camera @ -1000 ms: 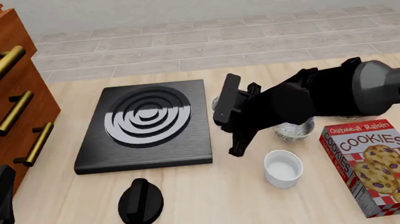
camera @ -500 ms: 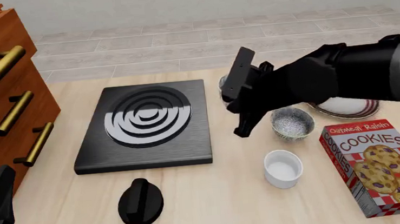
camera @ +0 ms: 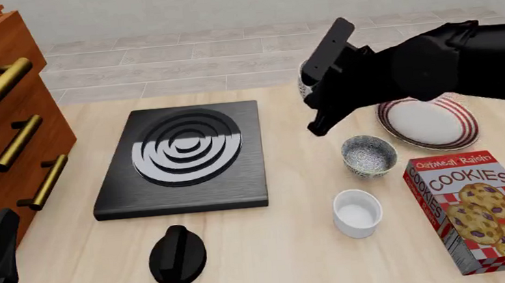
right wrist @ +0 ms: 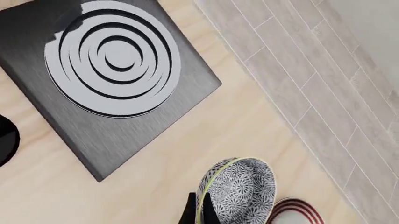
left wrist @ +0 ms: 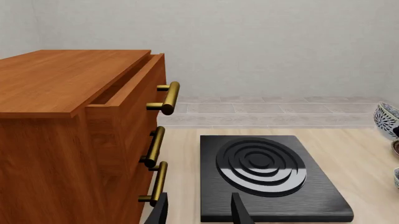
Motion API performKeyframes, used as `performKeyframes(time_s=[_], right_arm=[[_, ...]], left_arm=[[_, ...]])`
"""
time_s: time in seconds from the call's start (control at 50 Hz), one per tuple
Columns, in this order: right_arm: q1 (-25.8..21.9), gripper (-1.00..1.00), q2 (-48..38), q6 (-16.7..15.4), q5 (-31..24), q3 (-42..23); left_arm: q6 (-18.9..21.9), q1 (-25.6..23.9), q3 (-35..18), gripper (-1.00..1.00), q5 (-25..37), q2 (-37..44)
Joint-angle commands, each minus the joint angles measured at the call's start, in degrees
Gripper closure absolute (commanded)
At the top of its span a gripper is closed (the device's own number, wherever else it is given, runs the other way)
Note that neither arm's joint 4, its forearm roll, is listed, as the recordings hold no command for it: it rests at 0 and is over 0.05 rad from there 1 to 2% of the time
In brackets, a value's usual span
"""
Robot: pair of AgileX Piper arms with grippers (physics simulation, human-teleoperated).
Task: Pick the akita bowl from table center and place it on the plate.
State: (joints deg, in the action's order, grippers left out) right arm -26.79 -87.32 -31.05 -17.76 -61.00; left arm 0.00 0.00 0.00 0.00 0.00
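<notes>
The right claw (right wrist: pixel 201 215) pinched the speckled grey-white bowl (right wrist: pixel 240 190) by its rim, lifted. Best to level it over the red-striped white plate (camera: pixel 429 124) near the surface's right edge before lowering.

Plate (camera: pixel 434 122): I see its top bare, open from above.
Near side: second bowl (camera: pixel 369 155), cookie box (camera: pixel 478 211) crowd my approach.
Left: burner block (camera: pixel 183 158) well apart.
</notes>
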Motion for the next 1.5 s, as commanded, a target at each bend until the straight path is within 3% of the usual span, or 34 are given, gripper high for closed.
performKeyframes(time_s=[0.02, 0.22, 0.42, 0.96, 1.5], right_arm=[[3.81, 1.0, 0.61, 1.98, 0.44, -1.37], [8.04, 1.0, -0.45, 1.29, 3.54, -0.09], [11.39, 1.0, -1.04, 3.64, 4.19, -0.14], [22.77, 1.0, -6.11, 0.16, 8.54, 1.03], [28.04, 1.0, -10.94, 2.08, 9.65, -0.94]], left_arm=[[0.0, 0.0, 0.0, -1.0, 0.0, 0.0], [0.0, 0.0, 0.0, -1.0, 0.0, 0.0], [0.0, 0.0, 0.0, -1.0, 0.0, 0.0], [0.0, 0.0, 0.0, -1.0, 0.0, 0.0], [0.0, 0.0, 0.0, -1.0, 0.0, 0.0]])
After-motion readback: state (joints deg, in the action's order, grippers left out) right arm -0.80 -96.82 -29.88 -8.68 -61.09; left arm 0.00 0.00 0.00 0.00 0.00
